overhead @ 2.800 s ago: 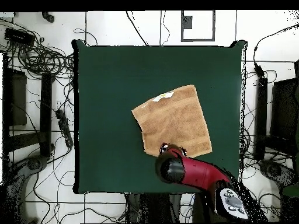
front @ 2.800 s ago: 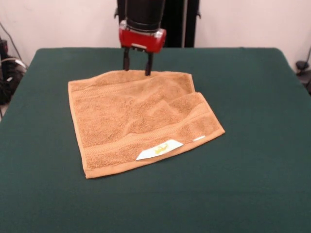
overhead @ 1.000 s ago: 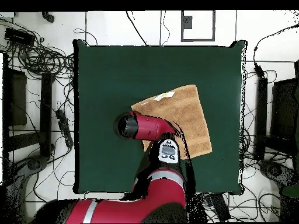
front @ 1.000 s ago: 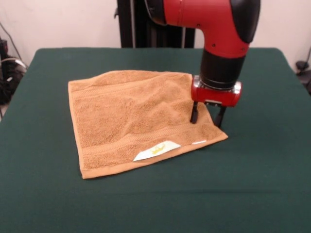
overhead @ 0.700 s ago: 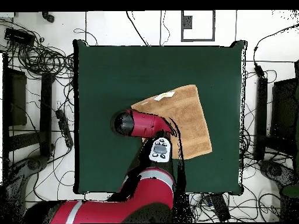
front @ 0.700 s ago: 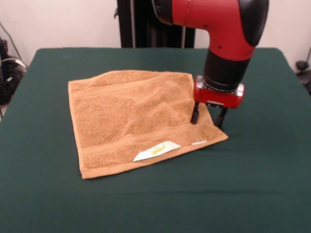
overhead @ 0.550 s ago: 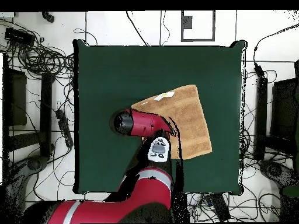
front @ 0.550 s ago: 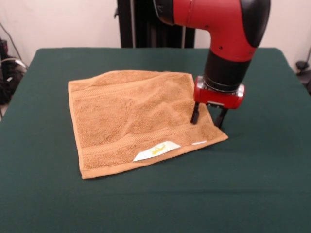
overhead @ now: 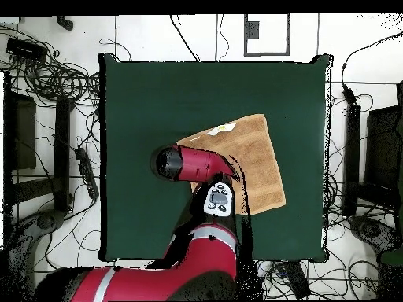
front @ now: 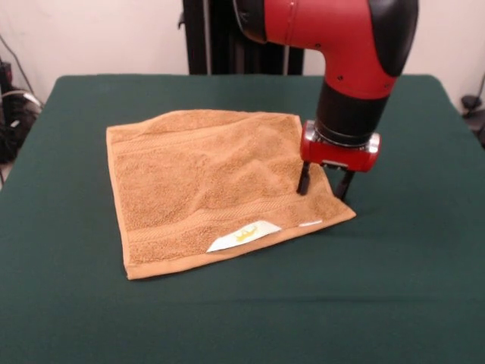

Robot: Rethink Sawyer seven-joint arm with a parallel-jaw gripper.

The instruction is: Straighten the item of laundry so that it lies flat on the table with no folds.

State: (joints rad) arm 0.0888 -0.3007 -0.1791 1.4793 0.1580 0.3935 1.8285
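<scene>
— On the dark green table [front: 409,288], where is the towel [front: 204,182] sitting?

— It is lying a little toward the robot's side of the middle, turned at a slant to the table edges. From the front, one corner is pointing toward the lower right and the opposite one toward the upper left. From overhead, the towel [overhead: 256,161] is showing to the right of the arm [overhead: 193,165], which is covering its left part.

— Is it lying flat?

— Mostly. All four hemmed borders are showing and no corner is turned over. A few soft ridges are running across the middle, from the centre toward the right-hand edge. The white label [front: 246,235] with yellow print is lying on the near border, and a second small white tag [front: 309,223] is sitting just beside it toward the right corner.

— And the gripper [front: 324,184]?

— It is hanging from the red and black arm at the towel's right-hand edge, near that lower right corner. Its two dark fingers [front: 304,179] are standing apart, pointing straight down, with a clear gap between them. They are gripping nothing; no cloth is being lifted or pinched between them. Seen from the front, the tip of the finger on the left is coming down over the terry surface, the right one [front: 343,184] at the towel's very edge. Whether the tips are actually pressing on the cloth, I cannot tell.

— Is the gripper visible from above?

— No, the arm's body is hiding it there.
</scene>
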